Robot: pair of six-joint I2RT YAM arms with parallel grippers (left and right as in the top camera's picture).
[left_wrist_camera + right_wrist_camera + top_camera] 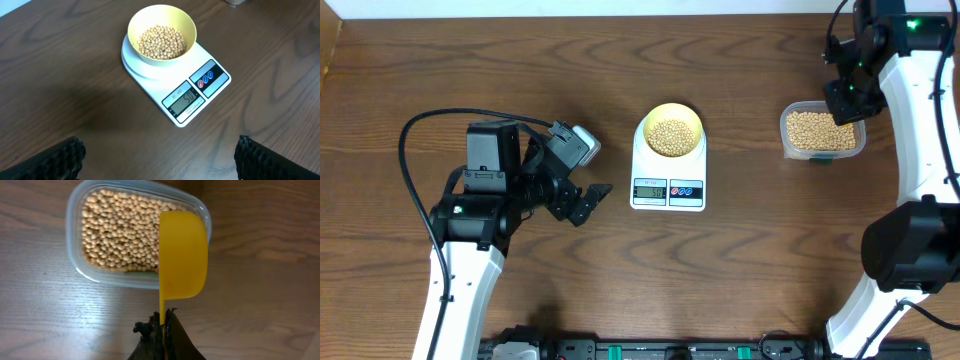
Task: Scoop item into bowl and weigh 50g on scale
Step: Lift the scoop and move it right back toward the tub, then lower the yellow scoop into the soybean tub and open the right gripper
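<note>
Lots of small round tan beans (161, 42) sit in a small round pale-yellow bowl (142, 17). The bowl stands on the back part of a flat white kitchen scale (150, 75). The scale is near the middle of the brown wooden tabletop (440, 60), a bit closer to the far edge. Its little grey screen (186, 98) shows 50, and three round buttons (205, 79) sit beside the screen.

More of the same beans fill a clear plastic tub with round corners (75, 240). The tub stands near the right edge of the tabletop, toward the far right corner, well apart from the scale.

The right arm (920, 120) has its jaws squeezed shut on the thin handle of a bright-yellow plastic scoop (182, 255). The scoop hangs above one end of the tub, turned on its side, so I cannot see if anything is in it.

The left arm (470, 260) has its jaws wide open, and they hold nothing. They hang over bare tabletop to the left of the scale, pointing toward it and not touching it.
</note>
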